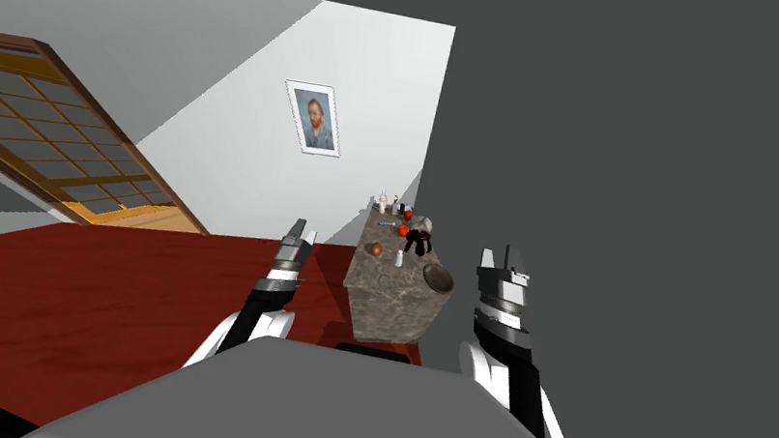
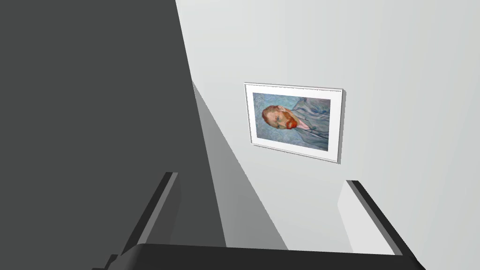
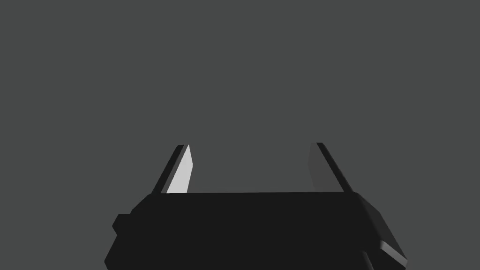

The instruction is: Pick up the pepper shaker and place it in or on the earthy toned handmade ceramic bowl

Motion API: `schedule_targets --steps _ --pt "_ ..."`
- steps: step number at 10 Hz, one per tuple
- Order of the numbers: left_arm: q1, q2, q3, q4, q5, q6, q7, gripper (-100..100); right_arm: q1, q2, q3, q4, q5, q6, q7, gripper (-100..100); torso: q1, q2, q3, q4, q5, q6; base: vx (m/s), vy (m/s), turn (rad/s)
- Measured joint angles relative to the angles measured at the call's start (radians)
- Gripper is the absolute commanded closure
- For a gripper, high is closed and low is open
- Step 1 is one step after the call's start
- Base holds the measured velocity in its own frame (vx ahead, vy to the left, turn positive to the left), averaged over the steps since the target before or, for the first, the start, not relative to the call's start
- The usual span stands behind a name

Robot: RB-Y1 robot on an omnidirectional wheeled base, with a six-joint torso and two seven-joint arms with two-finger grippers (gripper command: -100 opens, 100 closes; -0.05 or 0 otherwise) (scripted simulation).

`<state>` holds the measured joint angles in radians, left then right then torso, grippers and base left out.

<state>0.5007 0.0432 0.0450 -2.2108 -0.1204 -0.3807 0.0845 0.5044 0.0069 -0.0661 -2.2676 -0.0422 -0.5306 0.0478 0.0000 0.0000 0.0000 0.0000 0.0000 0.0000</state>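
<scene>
A small white pepper shaker (image 1: 399, 258) stands upright on a narrow stone-patterned table (image 1: 384, 303) ahead of me. Just beside it, at the table's near right corner, sits a brownish-grey bowl (image 1: 438, 278). My left gripper (image 1: 302, 229) is raised to the left of the table, well short of the shaker. Its wrist view shows the left gripper (image 2: 261, 178) open with nothing between the fingers. My right gripper (image 1: 502, 252) hangs to the right of the bowl, apart from it. In its wrist view the right gripper (image 3: 251, 144) stands open and empty before a flat dark grey surface.
Farther along the table lie a brown round fruit (image 1: 376, 249), red fruits (image 1: 403, 230), a dark figure (image 1: 418, 239) and small bottles (image 1: 384, 201). Red-brown floor (image 1: 70, 307) spreads to the left. A wooden lattice panel (image 1: 50, 128) stands at far left.
</scene>
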Motion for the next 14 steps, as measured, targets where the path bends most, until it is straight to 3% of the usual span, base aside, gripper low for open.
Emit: schedule_targets --steps 5,8,14 --pt "0.000 0.000 0.000 0.000 0.000 0.000 0.000 0 0.001 -0.088 -0.039 0.046 0.053 0.082 0.061 -100 0.008 0.002 0.001 0.000 0.002 0.000 -0.031 0.092 0.072" --pt "0.000 0.000 0.000 0.000 0.000 0.000 0.000 0 -0.018 -0.125 -0.072 0.113 0.080 0.114 0.092 -100 0.005 0.002 0.001 0.000 0.001 0.000 -0.021 0.086 0.086" --pt "0.000 0.000 0.000 0.000 0.000 0.000 0.000 0 -0.060 -0.189 -0.124 0.237 0.181 0.250 0.197 -100 0.007 0.001 0.000 0.000 0.002 0.000 -0.012 0.113 0.100"
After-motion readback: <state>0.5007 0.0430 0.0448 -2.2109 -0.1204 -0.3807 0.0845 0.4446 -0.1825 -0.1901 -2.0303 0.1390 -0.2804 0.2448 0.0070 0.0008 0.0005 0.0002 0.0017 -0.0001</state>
